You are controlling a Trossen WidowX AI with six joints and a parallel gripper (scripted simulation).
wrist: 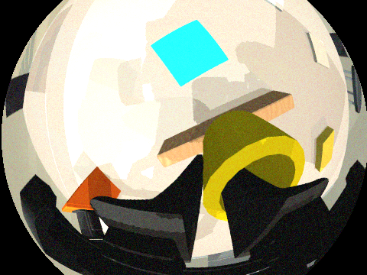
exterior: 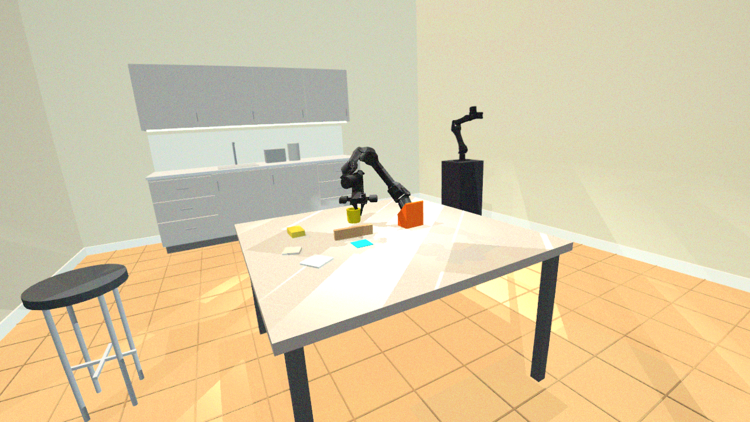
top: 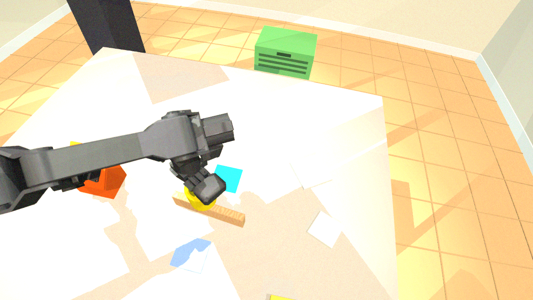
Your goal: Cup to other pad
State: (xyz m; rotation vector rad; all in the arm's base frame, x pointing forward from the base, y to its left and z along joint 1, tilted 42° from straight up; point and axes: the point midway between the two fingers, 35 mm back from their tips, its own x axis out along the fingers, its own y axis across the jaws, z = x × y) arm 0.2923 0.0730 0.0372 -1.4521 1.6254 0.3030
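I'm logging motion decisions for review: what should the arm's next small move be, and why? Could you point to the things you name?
Probably a short, level move toward the cyan pad (top: 231, 178) (exterior: 361, 243) (wrist: 189, 53), keeping its height. The gripper (top: 201, 193) (exterior: 357, 210) (wrist: 209, 159) grips the yellow cup (top: 201, 203) (exterior: 353, 215) (wrist: 237, 137), which looks raised, and the top view shows it overlapping the wooden bar (top: 227, 215) (exterior: 353, 231), with the pad beyond.

Top view: bar (top: 230, 217) (exterior: 353, 232) (wrist: 183, 140) is lying on table (top: 260, 111) (exterior: 461, 272) (wrist: 95, 114) between far pad (top: 229, 178) (exterior: 361, 243) (wrist: 189, 53) and near pad (top: 190, 255). Wedge block (top: 114, 178) (exterior: 411, 215) (wrist: 95, 189) is sitting left; far tile (top: 312, 172) (exterior: 316, 261) (wrist: 277, 4) and near tile (top: 324, 228) (exterior: 291, 251) (wrist: 319, 50) are lying right. Small block (top: 281, 297) (exterior: 295, 231) (wrist: 325, 149) is sitting nearest.
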